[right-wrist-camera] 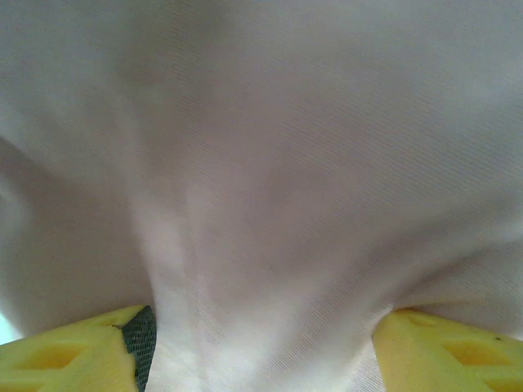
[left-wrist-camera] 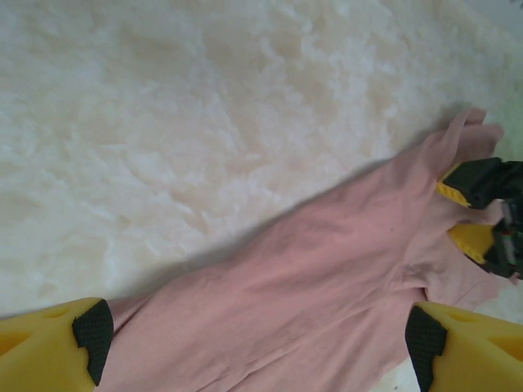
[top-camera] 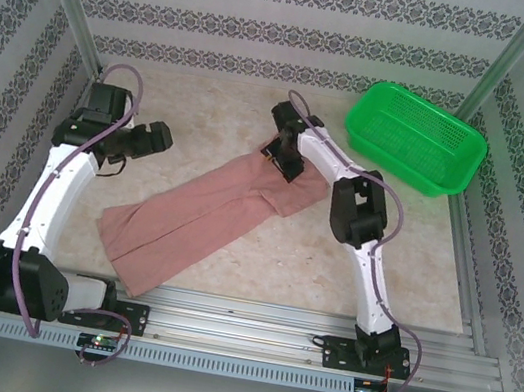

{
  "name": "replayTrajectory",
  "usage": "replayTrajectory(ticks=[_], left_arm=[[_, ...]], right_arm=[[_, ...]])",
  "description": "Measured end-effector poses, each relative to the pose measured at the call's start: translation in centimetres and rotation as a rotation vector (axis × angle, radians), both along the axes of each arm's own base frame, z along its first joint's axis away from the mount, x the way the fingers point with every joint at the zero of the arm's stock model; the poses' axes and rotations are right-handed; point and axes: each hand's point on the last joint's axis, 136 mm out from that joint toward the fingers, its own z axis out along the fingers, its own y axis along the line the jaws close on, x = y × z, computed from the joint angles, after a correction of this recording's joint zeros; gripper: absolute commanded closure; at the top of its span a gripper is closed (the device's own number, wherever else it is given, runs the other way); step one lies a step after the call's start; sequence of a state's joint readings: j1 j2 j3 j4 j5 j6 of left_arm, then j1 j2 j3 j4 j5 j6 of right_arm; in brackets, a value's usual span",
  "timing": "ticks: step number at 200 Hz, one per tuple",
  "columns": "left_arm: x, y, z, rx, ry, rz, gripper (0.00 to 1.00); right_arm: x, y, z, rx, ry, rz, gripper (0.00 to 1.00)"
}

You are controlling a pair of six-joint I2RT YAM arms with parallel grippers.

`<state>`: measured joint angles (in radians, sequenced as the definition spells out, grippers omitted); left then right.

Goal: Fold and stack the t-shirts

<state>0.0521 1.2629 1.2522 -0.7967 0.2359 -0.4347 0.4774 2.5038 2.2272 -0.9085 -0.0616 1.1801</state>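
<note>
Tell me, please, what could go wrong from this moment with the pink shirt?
1. Cloth bunches between the open fingers of the right gripper at the far end of the t-shirt; closing there may catch several layers and spoil the fold.
2. The left gripper hovers open beside the cloth, so nothing pins it; a pull could probably drag the whole strip.

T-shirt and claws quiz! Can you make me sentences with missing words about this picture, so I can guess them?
The t-shirt lies on the table and its colour is ____.
The basket in the far right corner is ____.
The left claw hangs with its jaws wide ____.
The right claw is down on the far end of the ____.
Missing words: pink, green, open, t-shirt.
</note>
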Motion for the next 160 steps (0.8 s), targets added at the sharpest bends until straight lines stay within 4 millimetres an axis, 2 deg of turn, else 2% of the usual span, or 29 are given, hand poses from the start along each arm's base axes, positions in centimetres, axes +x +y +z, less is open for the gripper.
replayTrajectory(ticks=[19,43,47,51,54,68,88,105,126,143,160], left_arm=[[-0.3,1.4,1.1,-0.003,-0.014,0.047,0.06],[-1.1,2.5,2.6,0.004,-0.039,0.088,0.06],[-1.3,2.7,2.8,0.005,-0.043,0.093,0.06],[-1.6,2.8,3.0,0.007,-0.047,0.098,0.06],[-1.8,2.9,3.1,0.009,-0.049,0.103,0.06],[-2.7,3.2,3.8,0.014,-0.062,0.12,0.05],[-3.8,3.2,5.1,0.015,-0.102,0.129,0.05],[-4.8,3.0,5.6,0.014,-0.123,0.127,0.05],[-5.9,2.6,4.6,0.003,-0.114,0.118,0.05],[-6.3,2.1,2.5,-0.012,-0.074,0.102,0.05],[-6.0,0.8,0.6,-0.046,-0.047,0.055,0.05]], right_arm=[[2.4,1.9,0.4,0.062,-0.027,0.002,0.31],[4.3,3.9,0.6,0.165,-0.053,-0.008,0.3],[4.5,4.1,0.7,0.184,-0.058,-0.009,0.23],[4.8,4.6,0.6,0.212,-0.059,-0.016,0.05],[5.0,5.0,0.7,0.236,-0.067,-0.011,0.02],[7.0,7.1,1.9,0.381,-0.117,-0.026,0.02],[11.4,10.6,3.9,0.627,-0.26,-0.041,0.02],[14.0,12.2,5.0,0.771,-0.385,-0.045,0.02],[15.6,12.4,5.6,0.854,-0.465,-0.078,0.02],[16.3,12.3,6.6,0.886,-0.513,-0.089,0.02],[17.0,11.9,8.9,0.935,-0.579,-0.073,0.02]])
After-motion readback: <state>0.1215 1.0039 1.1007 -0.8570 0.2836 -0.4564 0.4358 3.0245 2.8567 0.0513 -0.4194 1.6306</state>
